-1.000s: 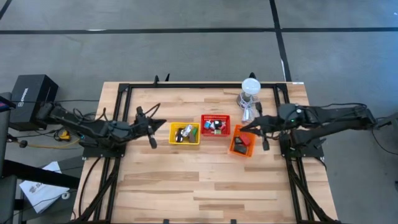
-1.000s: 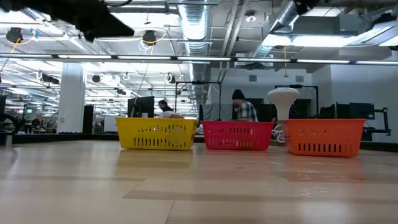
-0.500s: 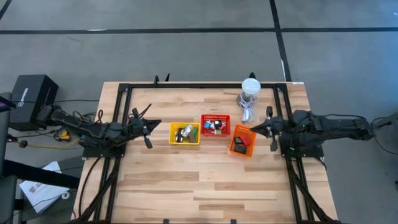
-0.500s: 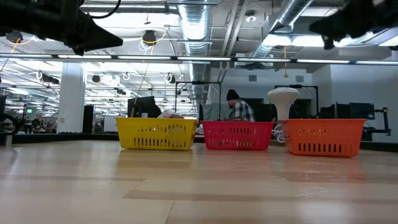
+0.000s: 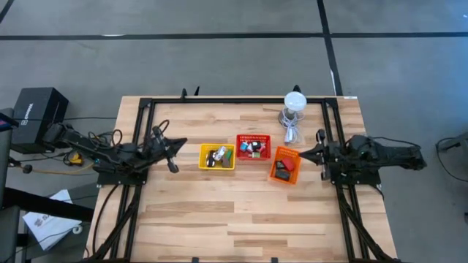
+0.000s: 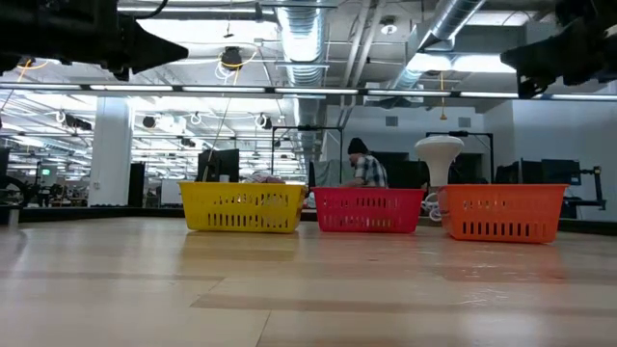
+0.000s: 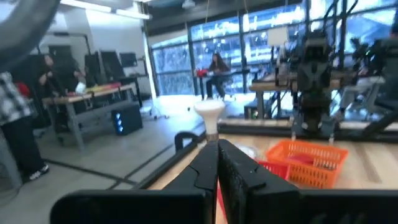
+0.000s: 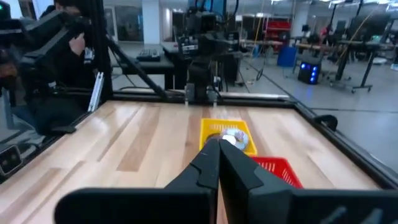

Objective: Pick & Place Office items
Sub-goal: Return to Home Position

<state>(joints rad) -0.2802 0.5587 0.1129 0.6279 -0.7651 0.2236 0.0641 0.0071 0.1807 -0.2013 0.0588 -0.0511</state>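
Lying of the items: small mixed office items [image 5: 218,155] sit inside the yellow plastic mesh basket [image 5: 201,157], the red plastic mesh basket [image 5: 253,136] and the orange plastic mesh basket [image 5: 273,174]. I see none on the bare wooden desk [image 5: 241,219].
Left gripper [image 5: 183,142]: at the desk's left side, fingers pressed together, empty, pointing toward the yellow basket but apart from it.
Right gripper [image 5: 303,153]: at the right side, fingers pressed together, empty, tip just beside the orange basket.
Nearer arm: the right one.
Coming move: I judge a retreat away from the baskets.

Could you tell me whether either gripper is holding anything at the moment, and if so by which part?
Nothing is held: the left gripper and the right gripper are both shut and empty.
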